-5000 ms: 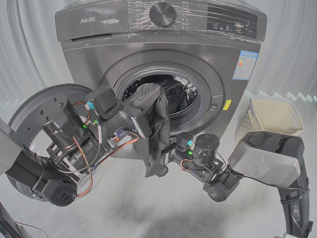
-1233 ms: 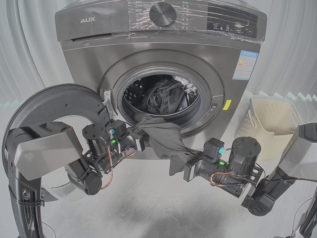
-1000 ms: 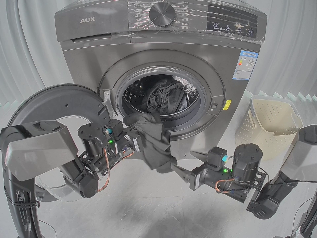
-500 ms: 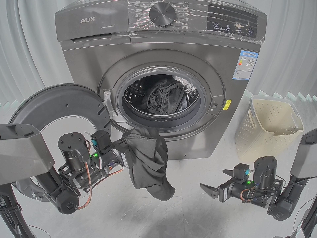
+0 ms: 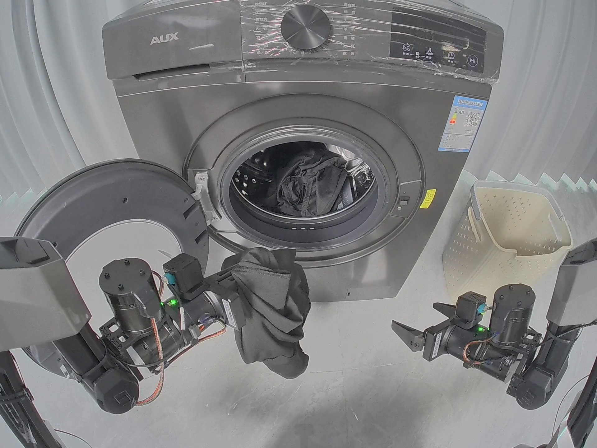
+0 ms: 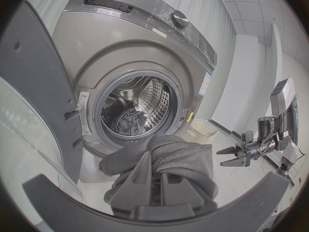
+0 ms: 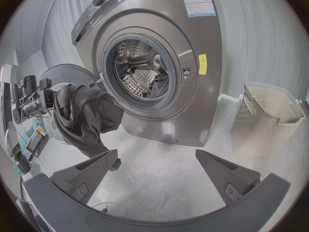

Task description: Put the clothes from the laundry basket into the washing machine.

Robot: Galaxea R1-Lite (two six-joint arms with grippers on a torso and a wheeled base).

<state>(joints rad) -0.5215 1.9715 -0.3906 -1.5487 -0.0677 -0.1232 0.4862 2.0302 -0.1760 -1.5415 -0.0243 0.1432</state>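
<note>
Dark garment [image 5: 272, 309] hangs low before the washing machine [image 5: 298, 94], beneath its open mouth, clenched in my left claw [image 6: 156, 178], while my right claw [image 5: 413, 320] stands spread wide near the laundry basket [image 5: 497, 244].

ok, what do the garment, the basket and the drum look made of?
Garment: dark matte fabric, probably a soft knit; it hangs in limp folds.
Basket: cream plastic by the look; stiff walls with moulded rows of holes.
Drum: bare shiny metal, likely stainless steel; mirror-like, with punched holes.
</note>
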